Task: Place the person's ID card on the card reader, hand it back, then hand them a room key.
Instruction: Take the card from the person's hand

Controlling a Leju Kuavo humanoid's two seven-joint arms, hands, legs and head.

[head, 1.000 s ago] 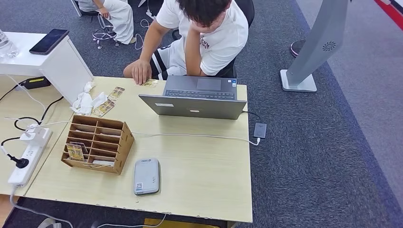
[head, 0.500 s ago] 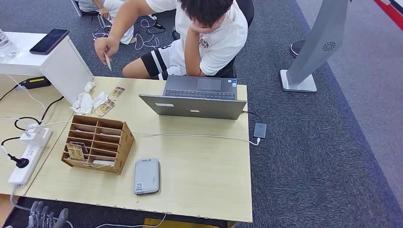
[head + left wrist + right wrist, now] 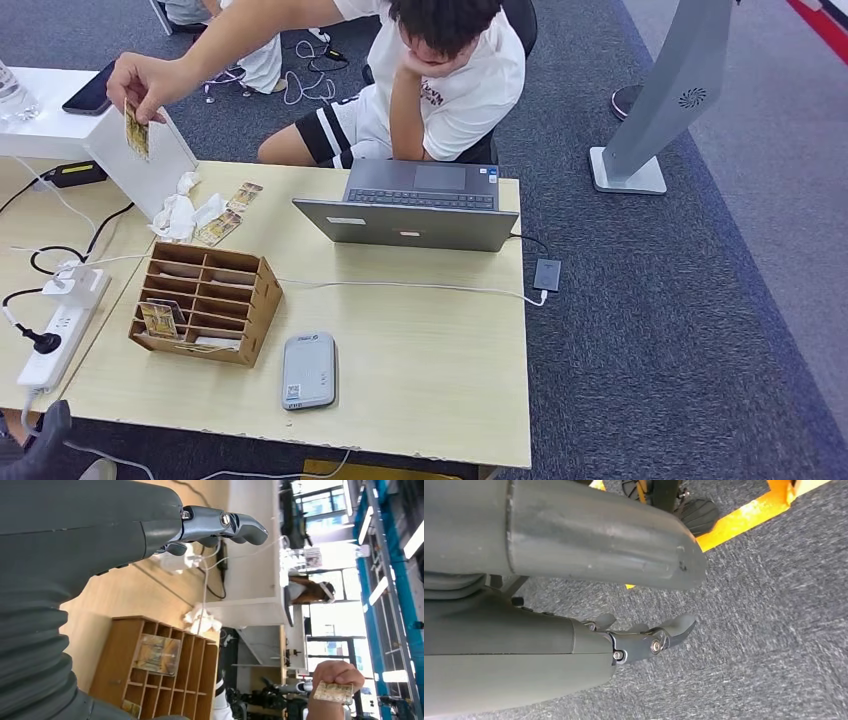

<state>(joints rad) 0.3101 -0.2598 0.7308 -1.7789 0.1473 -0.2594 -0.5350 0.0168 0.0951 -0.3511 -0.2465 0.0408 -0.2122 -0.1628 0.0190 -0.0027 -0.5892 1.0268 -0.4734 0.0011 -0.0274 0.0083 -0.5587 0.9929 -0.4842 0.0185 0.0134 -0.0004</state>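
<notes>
Head view: a seated person's hand [image 3: 140, 80] holds the ID card [image 3: 136, 130] out over the far left of the table [image 3: 420, 370], well apart from the grey card reader [image 3: 308, 370] lying bare near the front edge; a wooden slotted organiser [image 3: 205, 303] with a card [image 3: 158, 320] in one compartment, perhaps a room key, stands just left of the reader, and an open laptop [image 3: 410, 210] sits beyond. Left wrist view: the left hand [image 3: 220, 525] hangs above the table with fingers loosely extended and nothing in them, the offered ID card [image 3: 332, 692] far off. Right wrist view: the right hand [image 3: 644, 640] hangs over grey carpet, fingers slightly curled, holding nothing. Judging from this, no step is done: taking the card, reading, returning it and the key all remain
</notes>
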